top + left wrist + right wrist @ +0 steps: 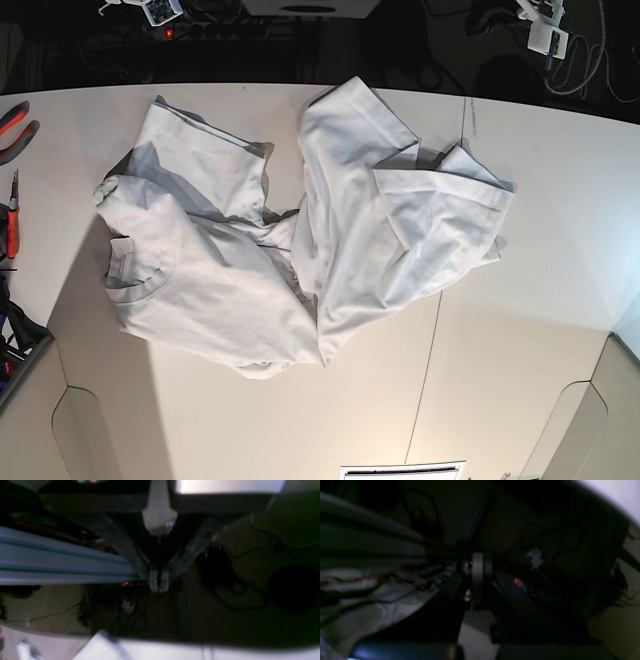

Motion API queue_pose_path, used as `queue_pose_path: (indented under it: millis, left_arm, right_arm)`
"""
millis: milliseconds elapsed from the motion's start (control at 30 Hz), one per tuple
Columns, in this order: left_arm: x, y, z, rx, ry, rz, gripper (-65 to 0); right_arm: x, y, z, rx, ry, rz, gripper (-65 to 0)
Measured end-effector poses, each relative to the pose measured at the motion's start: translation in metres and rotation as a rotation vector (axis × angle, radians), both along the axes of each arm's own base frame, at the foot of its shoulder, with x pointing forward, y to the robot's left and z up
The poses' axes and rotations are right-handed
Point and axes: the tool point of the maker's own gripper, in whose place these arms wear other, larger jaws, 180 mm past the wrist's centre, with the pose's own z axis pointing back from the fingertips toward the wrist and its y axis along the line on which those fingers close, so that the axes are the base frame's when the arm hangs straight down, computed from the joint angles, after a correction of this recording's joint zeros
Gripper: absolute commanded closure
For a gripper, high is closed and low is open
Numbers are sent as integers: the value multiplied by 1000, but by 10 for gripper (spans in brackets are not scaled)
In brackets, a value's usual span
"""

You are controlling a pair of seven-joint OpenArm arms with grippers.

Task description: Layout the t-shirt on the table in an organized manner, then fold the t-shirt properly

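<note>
The soft, wrinkled white cotton t-shirt [300,235] lies bunched on the wide off-white table [520,330]. Both grippers, left [159,583] and right [478,580], are clenched, empty. Spreading hasn't begun; next they likely grab two corners.

The t-shirt [300,240] is plain white and lies crumpled on the table [520,330], toward the table's far edge and well clear of its near edge. It is bunched and twisted at the middle, with two broad lobes spreading to either side. The ribbed round collar [135,270] shows on the lobe at the base view's left. A short sleeve [445,190] is folded over on the opposite lobe. The table is off-white, matte, with thin dark seams.
</note>
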Motion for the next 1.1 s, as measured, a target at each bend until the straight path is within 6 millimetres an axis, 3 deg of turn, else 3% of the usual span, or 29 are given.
queue_pose_path:
  millis: [167, 300, 600, 833, 1000, 1100]
  left_arm:
    - [29, -1, 30, 31, -111, -72, 0]
    - [54, -5, 43, 35, -189, -87, 0]
    - [114, -6, 66, 44, -356, -89, 0]
    - [137, -6, 74, 60, -404, -100, 0]
    - [141, -6, 75, 64, -411, -102, 0]
    - [141, -5, 76, 65, -413, -102, 0]
  right_arm:
    - [24, 18, 24, 17, -106, 66, 0]
    - [44, 28, 43, 8, -204, 114, 0]
    - [120, 15, 71, -124, -473, -11, 0]
    - [164, 4, 95, -184, -626, -145, 0]
    - [181, -5, 89, -262, -585, -123, 0]
    - [188, -5, 74, -267, -504, -43, 0]
